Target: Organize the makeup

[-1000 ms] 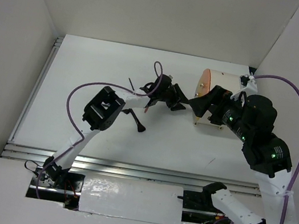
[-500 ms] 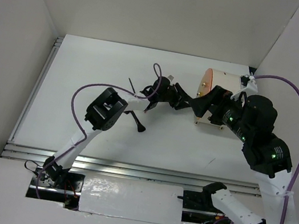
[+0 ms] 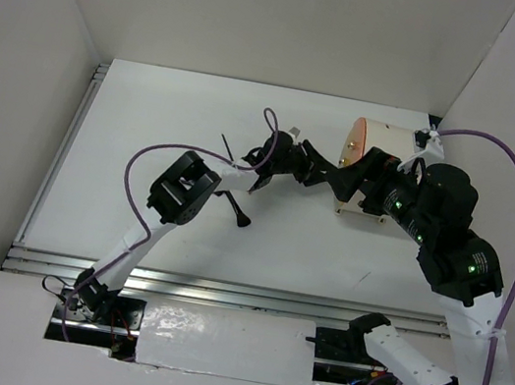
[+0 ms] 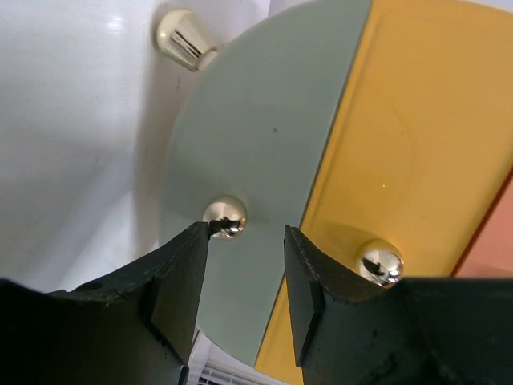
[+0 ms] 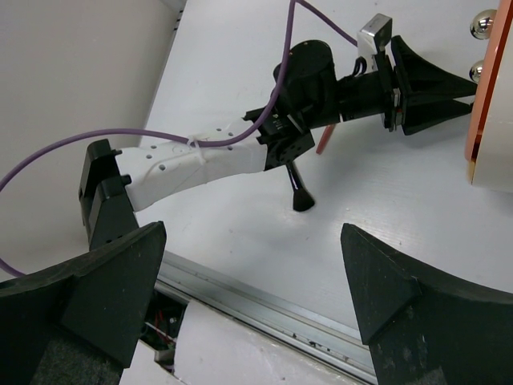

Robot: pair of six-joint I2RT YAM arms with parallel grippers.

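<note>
A cream drum box lies on its side with its knobbed face turned left. My left gripper is open right at that face. In the left wrist view its tips straddle a shiny knob on the grey-green panel, and the left finger sits against it. A yellow panel carries a second knob. Makeup lies behind the left arm: a black brush, an orange-pink stick and a thin black stick. My right gripper is wide open and empty, hovering by the box.
The left forearm and its purple cable stretch across the middle of the white table. A metal rail runs along the near edge. White walls close in the table on the left, back and right.
My left gripper has risen slightly at the box's knobbed face. The right arm, the box and the loose makeup have not moved.
</note>
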